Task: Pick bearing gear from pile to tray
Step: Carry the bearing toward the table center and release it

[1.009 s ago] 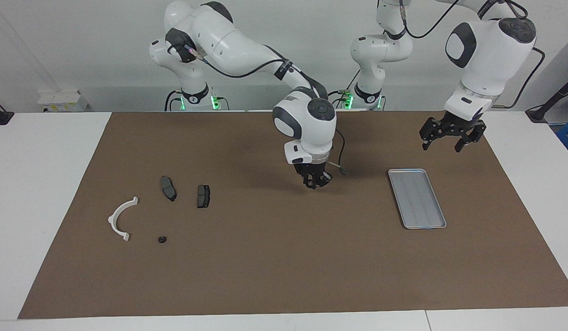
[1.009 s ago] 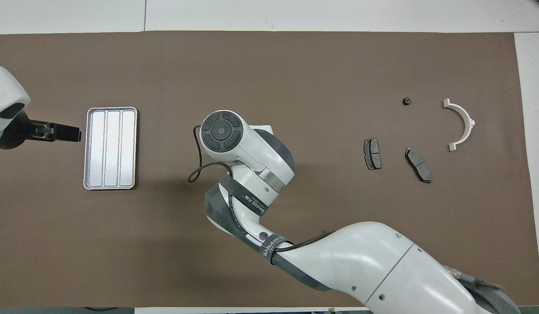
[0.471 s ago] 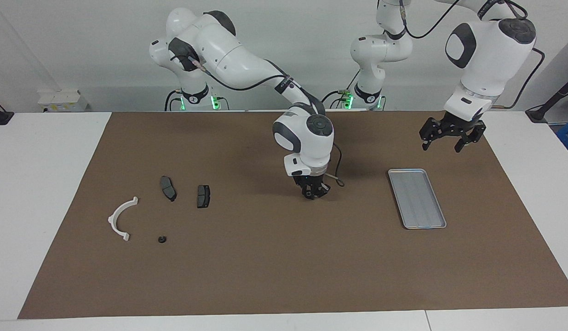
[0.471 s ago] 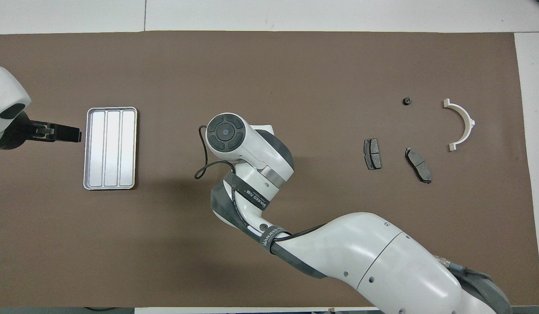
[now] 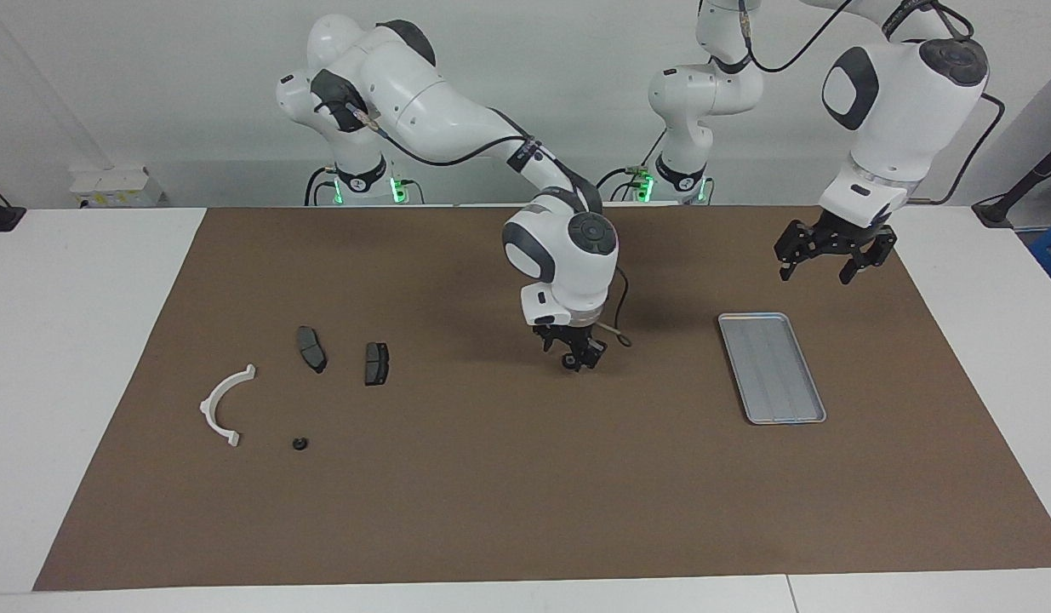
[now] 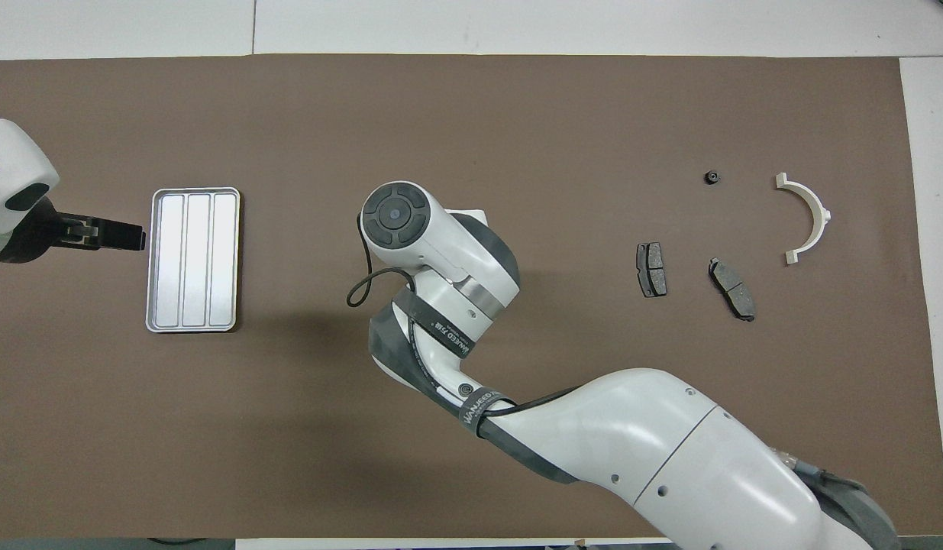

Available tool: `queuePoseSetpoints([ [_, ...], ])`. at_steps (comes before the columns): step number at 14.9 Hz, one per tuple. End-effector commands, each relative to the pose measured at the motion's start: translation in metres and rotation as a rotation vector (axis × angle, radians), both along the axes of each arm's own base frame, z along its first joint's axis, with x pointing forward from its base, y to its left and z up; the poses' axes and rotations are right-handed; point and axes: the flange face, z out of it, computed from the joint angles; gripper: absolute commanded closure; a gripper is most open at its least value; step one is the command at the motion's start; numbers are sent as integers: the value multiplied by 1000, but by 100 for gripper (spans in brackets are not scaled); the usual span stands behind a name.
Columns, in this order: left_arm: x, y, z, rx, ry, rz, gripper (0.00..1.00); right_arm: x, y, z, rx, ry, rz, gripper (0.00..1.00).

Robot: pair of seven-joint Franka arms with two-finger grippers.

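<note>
The pile lies toward the right arm's end of the mat: two dark brake pads (image 5: pixel 311 348) (image 5: pixel 376 363), a white half-ring bracket (image 5: pixel 223 404) and a small black bearing gear (image 5: pixel 299 443) (image 6: pixel 712 177). My right gripper (image 5: pixel 576 358) is low over the mat's middle with its fingers spread. A small black round piece (image 5: pixel 568 363) shows at its fingertips; whether it rests on the mat I cannot tell. In the overhead view the right wrist (image 6: pixel 395 218) hides that gripper. The silver tray (image 5: pixel 772 366) (image 6: pixel 192 260) is bare. My left gripper (image 5: pixel 814 272) hangs open over the mat beside the tray.
A brown mat (image 5: pixel 491 494) covers most of the white table. A thin black cable (image 5: pixel 619 336) loops off the right wrist just above the mat. The right arm's forearm (image 6: pixel 654 451) spans the mat's near part in the overhead view.
The right gripper came down a little toward the mat's middle and its fingers spread apart. The left arm barely moved. The pile and tray stayed put.
</note>
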Motion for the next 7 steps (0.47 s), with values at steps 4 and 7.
queuePoseSetpoints([
  [4,-2,-4,7,10,-6,-19,0,80,-181,123,20,43,258,0],
  [7,-1,-40,25,-30,-12,-31,2,105,-278,119,13,83,336,0],
])
